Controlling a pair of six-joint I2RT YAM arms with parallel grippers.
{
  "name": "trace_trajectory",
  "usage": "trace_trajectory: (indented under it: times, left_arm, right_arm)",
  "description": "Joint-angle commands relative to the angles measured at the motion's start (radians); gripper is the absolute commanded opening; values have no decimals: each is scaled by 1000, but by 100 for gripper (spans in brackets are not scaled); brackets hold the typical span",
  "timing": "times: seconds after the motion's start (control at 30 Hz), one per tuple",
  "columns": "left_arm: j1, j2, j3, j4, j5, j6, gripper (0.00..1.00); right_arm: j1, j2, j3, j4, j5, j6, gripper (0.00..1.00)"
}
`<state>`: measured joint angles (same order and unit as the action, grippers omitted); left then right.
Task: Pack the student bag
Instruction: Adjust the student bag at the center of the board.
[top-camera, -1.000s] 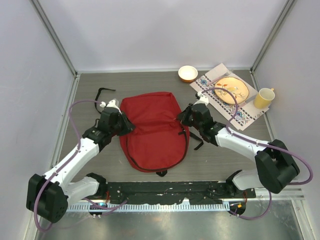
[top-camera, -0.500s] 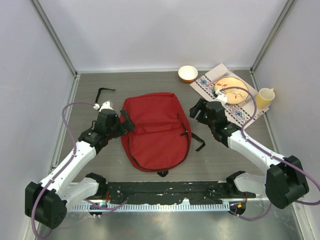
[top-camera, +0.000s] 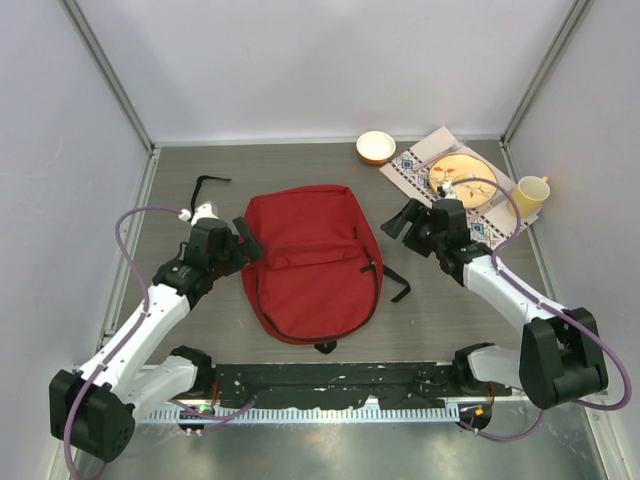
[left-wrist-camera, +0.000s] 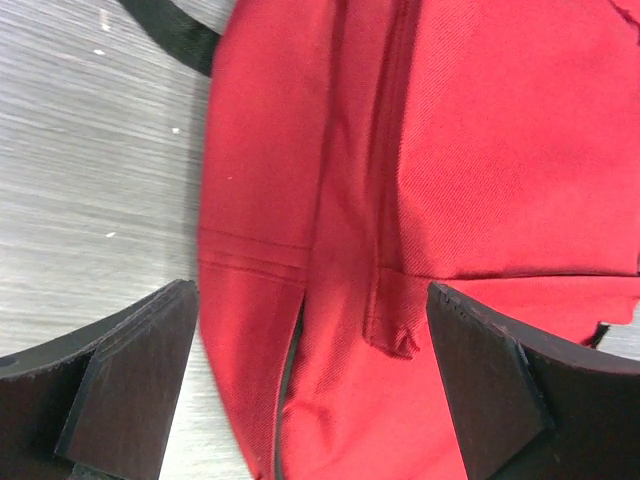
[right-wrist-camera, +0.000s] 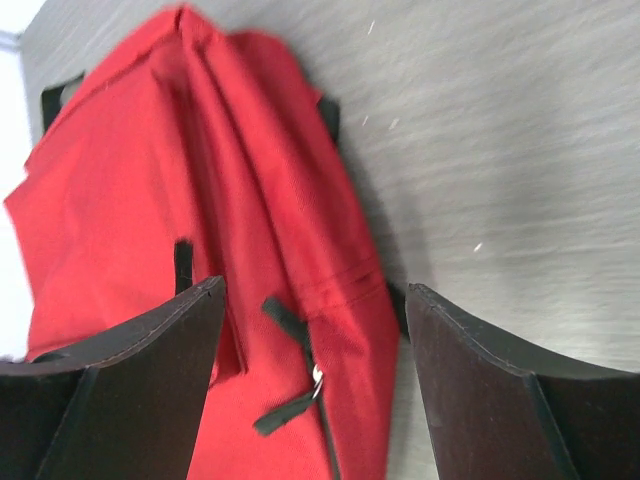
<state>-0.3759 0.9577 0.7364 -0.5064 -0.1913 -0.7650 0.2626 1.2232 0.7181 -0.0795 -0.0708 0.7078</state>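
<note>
The student bag (top-camera: 310, 265) is a red fabric backpack lying flat in the middle of the table, zipper closed around its edge. My left gripper (top-camera: 245, 243) stands open at the bag's upper left side; in the left wrist view the red fabric (left-wrist-camera: 480, 130) and a zipper seam lie below the wide-apart jaws of the left gripper (left-wrist-camera: 315, 390), which touch nothing. My right gripper (top-camera: 399, 222) is open just off the bag's upper right corner. In the right wrist view the bag (right-wrist-camera: 200, 180) and its black zipper pull (right-wrist-camera: 300, 370) show under the right gripper (right-wrist-camera: 315, 360).
A black strap (top-camera: 207, 183) lies at the back left, and another strap (top-camera: 397, 285) trails from the bag's right side. At the back right are an orange bowl (top-camera: 375, 147), a patterned cloth (top-camera: 485, 232) carrying a plate (top-camera: 463, 180), and a yellow cup (top-camera: 527, 196).
Both grippers let go of the bag's upper corners and opened wide. The right arm drew back to the right, the left slightly outward. The bag now lies flatter.
</note>
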Motion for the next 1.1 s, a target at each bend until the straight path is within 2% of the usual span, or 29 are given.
trace_trajectory:
  times: [0.0,0.03,0.13,0.3,0.47,0.57,0.73,0.83,0.87,0.9,1.03,1.07]
  left_arm:
    - [41,39,-72,254,188,-66,100]
    - [46,90,-77,276,228,-80,100]
    - [48,185,-60,331,300,-83,100]
    - [43,372,-42,501,466,-108,100]
    - [-13,495,49,568,509,-123,100]
    - [-37,553,109,577,518,-126,99]
    - [-32,578,129,608,555,-99,99]
    - [-12,589,257,355,514,42,100]
    - [-11,579,306,239,431,71,100]
    - [-9,569,319,198,390,111,100]
    - [-8,457,296,118,215,118,99]
    - [-6,402,259,112,140,113,100]
  right_arm:
    - [3,47,-104,203,-270,136,78]
    - [3,59,-139,268,-305,181,78]
    - [7,127,-157,322,-352,205,78]
    - [24,229,-134,340,-426,194,78]
    - [29,260,-105,368,-435,191,77]
    - [29,230,-77,327,-388,177,75]
    - [29,107,-65,187,-180,104,75]
    - [24,24,-63,124,-94,61,78]
    - [23,7,-54,92,-71,41,79]
    - [21,-13,-42,16,-38,24,80]
    - [17,-80,10,-150,233,2,84]
    - [17,-96,15,-170,346,13,84]
